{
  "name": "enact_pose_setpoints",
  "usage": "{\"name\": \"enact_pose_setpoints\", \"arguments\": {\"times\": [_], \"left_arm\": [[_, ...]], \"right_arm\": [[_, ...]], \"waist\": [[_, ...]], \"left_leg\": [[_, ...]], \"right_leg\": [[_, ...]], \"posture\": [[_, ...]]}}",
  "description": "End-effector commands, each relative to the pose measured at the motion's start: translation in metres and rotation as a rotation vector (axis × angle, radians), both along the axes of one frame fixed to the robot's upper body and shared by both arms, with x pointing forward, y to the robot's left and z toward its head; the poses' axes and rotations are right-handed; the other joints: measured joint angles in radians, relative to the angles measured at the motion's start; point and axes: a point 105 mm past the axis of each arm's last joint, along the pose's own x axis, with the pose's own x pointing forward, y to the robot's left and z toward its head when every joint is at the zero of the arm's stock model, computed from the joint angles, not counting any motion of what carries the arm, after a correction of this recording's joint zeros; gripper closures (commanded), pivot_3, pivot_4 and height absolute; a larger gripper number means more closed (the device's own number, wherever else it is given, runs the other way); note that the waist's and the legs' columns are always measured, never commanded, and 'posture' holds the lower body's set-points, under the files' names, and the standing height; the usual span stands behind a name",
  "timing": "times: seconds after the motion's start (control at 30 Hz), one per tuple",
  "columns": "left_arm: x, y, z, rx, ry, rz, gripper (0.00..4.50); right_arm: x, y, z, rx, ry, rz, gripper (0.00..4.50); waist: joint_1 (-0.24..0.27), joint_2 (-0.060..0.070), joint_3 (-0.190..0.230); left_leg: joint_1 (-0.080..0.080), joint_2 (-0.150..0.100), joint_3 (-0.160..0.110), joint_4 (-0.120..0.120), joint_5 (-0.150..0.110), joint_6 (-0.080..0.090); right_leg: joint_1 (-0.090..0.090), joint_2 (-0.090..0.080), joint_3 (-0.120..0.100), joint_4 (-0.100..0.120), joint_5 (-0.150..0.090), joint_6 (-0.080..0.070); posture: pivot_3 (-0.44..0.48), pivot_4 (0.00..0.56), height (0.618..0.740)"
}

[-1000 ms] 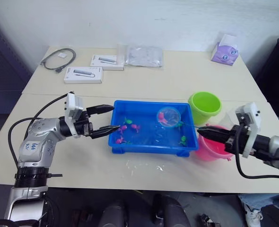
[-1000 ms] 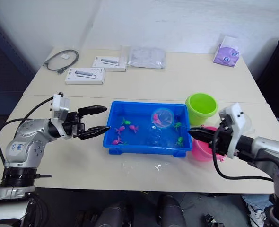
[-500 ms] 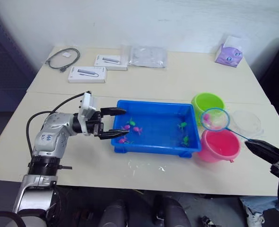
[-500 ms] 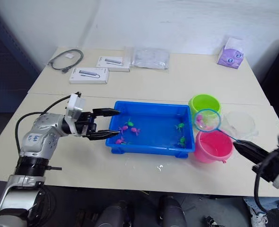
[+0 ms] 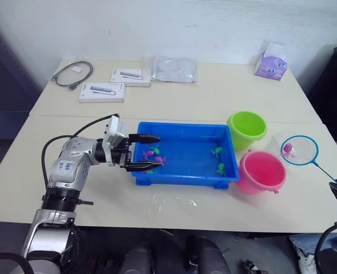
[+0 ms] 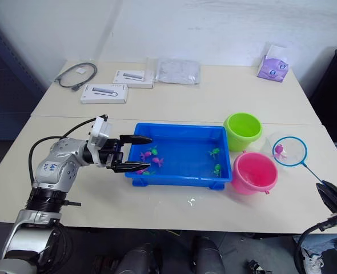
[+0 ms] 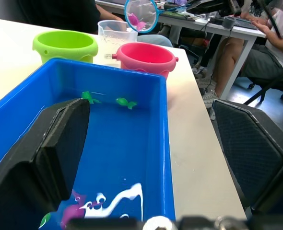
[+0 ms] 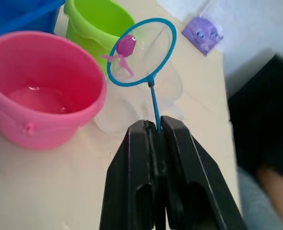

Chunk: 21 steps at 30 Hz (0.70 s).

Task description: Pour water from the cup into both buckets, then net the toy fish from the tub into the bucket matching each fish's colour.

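A: Where do we have the net [image 8: 140,51] right now?
B: Our right pincer [image 8: 157,128] is clamped on its thin blue stick, and the hoop hangs above the clear cup [image 6: 287,149], at about 3 o'clock from the pink bucket [image 5: 262,172]. One magenta fish [image 8: 125,46] lies in the mesh.
A: And the buckets?
B: The pink one stands just off the blue tub's [image 5: 184,178] 3 o'clock end, with water [image 8: 41,98] in it. The lime green bucket [image 5: 247,129] is at its 12 o'clock, nearly touching it.
A: What is our left pincer [image 5: 151,152] doing?
B: Its fingers are spread apart, holding nothing. One finger reaches over the tub's 9 o'clock rim, above the water; the other lies outside the tub's near wall.
A: What remains in the tub?
B: Two green fish [image 7: 106,100] near the 3 o'clock end, and some magenta and green ones [image 5: 153,154] near our left pincer.
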Motion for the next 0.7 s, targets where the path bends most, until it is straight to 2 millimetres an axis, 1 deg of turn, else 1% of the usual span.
{"name": "enact_pose_setpoints", "arguments": {"times": [0.03,0.13,0.23,0.3,0.33,0.37,0.43,0.47,0.53,0.6,0.63,0.67,0.7], "left_arm": [[0.0,-0.004,0.009,-0.004,-0.044,-0.019,0.1],[-0.001,-0.004,0.009,-0.005,-0.046,-0.016,0.1],[-0.001,-0.004,0.01,-0.004,-0.052,-0.009,0.1],[-0.001,-0.003,0.01,0.003,-0.067,-0.007,0.1],[-0.002,-0.003,0.01,0.006,-0.073,-0.008,0.1],[-0.002,-0.003,0.009,0.008,-0.079,-0.009,0.1],[-0.004,-0.002,0.007,0.024,-0.095,-0.016,0.1],[-0.004,-0.001,0.007,0.029,-0.1,-0.016,0.1],[-0.005,0.002,0.006,0.024,-0.104,-0.006,0.1],[-0.004,0.004,0.007,0.02,-0.106,0.0,0.1],[-0.004,0.011,0.006,0.021,-0.109,0.021,0.1],[-0.003,0.02,0.006,0.022,-0.113,0.054,0.1],[-0.002,0.028,0.005,0.023,-0.116,0.082,0.1]], "right_arm": [[-0.002,0.008,0.002,-0.115,-0.069,0.041,4.5],[-0.001,0.018,-0.008,-0.183,-0.057,0.089,4.5],[-0.001,0.023,-0.011,-0.262,-0.071,0.106,4.5],[0.0,0.028,-0.008,-0.424,-0.115,0.121,4.5],[0.0,0.026,-0.006,-0.539,-0.134,0.104,4.5],[0.0,0.023,-0.005,-0.616,-0.149,0.095,4.5],[-0.004,0.021,-0.007,-0.688,-0.169,0.104,4.5],[-0.005,0.021,-0.007,-0.68,-0.175,0.113,4.5],[-0.006,0.026,-0.005,-0.593,-0.202,0.13,4.5],[-0.006,0.028,-0.004,-0.542,-0.212,0.135,4.5],[-0.002,0.036,0.006,-0.342,-0.233,0.141,4.5],[0.004,0.049,0.016,-0.146,-0.237,0.181,4.5],[0.008,0.061,0.023,-0.014,-0.234,0.231,4.5]], "waist": [[0.0,0.0,0.0],[-0.001,0.0,0.0],[-0.001,0.0,0.0],[-0.001,0.0,0.0],[-0.001,0.0,0.0],[0.0,0.0,0.0],[0.0,0.0,0.0],[0.0,0.0,0.0],[-0.001,0.0,0.0],[-0.003,0.0,0.0],[-0.004,0.0,0.0],[-0.006,0.0,0.0],[-0.017,0.001,0.0]], "left_leg": [[0.0,0.0,0.0,0.0,0.0,0.0],[0.001,0.0,0.0,0.0,0.0,0.0],[0.001,0.0,0.001,0.0,0.0,0.0],[0.001,0.0,0.001,0.0,0.0,0.0],[0.001,0.0,0.001,0.0,0.0,0.0],[0.001,0.0,0.001,0.0,0.0,0.0],[0.001,0.0,0.001,0.0,0.0,-0.001],[0.001,0.0,0.001,0.0,0.0,-0.001],[0.001,0.001,0.001,0.0,0.0,-0.001],[0.001,0.002,0.001,0.0,0.0,-0.002],[0.001,0.002,0.001,0.0,0.0,-0.002],[0.001,0.002,0.001,0.0,0.0,-0.002],[0.002,0.002,0.001,0.0,0.0,-0.002]], "right_leg": [[0.0,0.0,0.0,0.0,0.0,0.0],[0.0,0.0,0.001,0.001,0.0,0.0],[0.0,-0.001,0.001,0.001,0.0,0.0],[0.0,-0.002,0.001,0.001,0.0,0.0],[0.0,-0.002,0.001,0.001,0.0,0.0],[0.0,-0.002,0.001,0.001,0.0,-0.001],[0.0,-0.002,0.001,0.001,0.0,-0.001],[0.0,-0.002,0.001,0.001,0.0,-0.001],[0.0,-0.002,0.001,0.001,-0.001,-0.002],[0.0,-0.003,0.002,0.001,-0.001,-0.002],[0.0,-0.003,0.002,0.002,-0.001,-0.002],[0.0,-0.003,0.002,0.002,-0.001,-0.002],[0.0,-0.004,0.002,0.003,-0.002,-0.003]], "posture": [[0.0,0.15,0.74],[0.0,0.15,0.74],[0.0,0.15,0.74],[0.0,0.15,0.74],[0.0,0.15,0.74],[0.0,0.15,0.74],[0.0,0.15,0.74],[0.0,0.15,0.74],[0.0,0.15,0.74],[0.0,0.15,0.74],[0.0,0.15,0.74],[0.0,0.15,0.74],[0.0,0.15,0.74]]}}
